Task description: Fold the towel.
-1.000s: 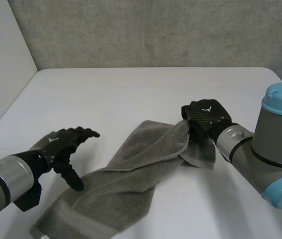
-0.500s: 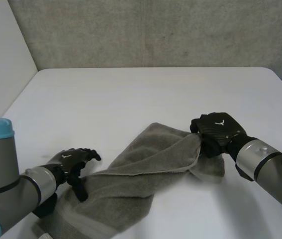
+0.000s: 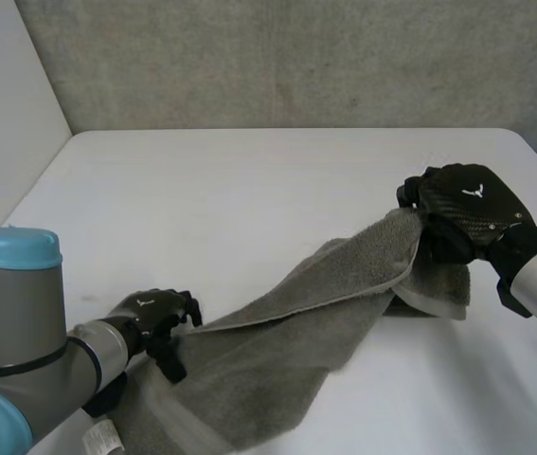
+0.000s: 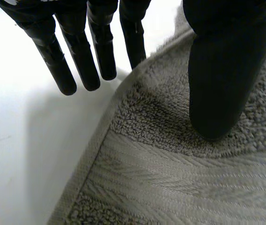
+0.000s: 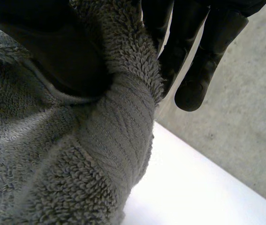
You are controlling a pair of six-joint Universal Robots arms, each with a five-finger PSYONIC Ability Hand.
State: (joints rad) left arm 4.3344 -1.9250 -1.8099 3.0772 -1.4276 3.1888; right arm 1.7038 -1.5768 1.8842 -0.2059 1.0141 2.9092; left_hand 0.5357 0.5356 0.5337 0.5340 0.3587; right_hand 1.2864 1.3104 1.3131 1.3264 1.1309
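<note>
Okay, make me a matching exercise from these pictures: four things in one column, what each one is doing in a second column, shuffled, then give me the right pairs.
Things:
1. black left hand
2. black right hand
3. grey terry towel
4. white table

States:
A. pinches a raised end of the cloth between thumb and fingers
B. lies bare beyond the cloth
C. thumb rests on the cloth near its edge, fingers partly bent
D. stretches from one hand up to the other

Pairs: 1-C, 2-A, 3-D, 4-B
</note>
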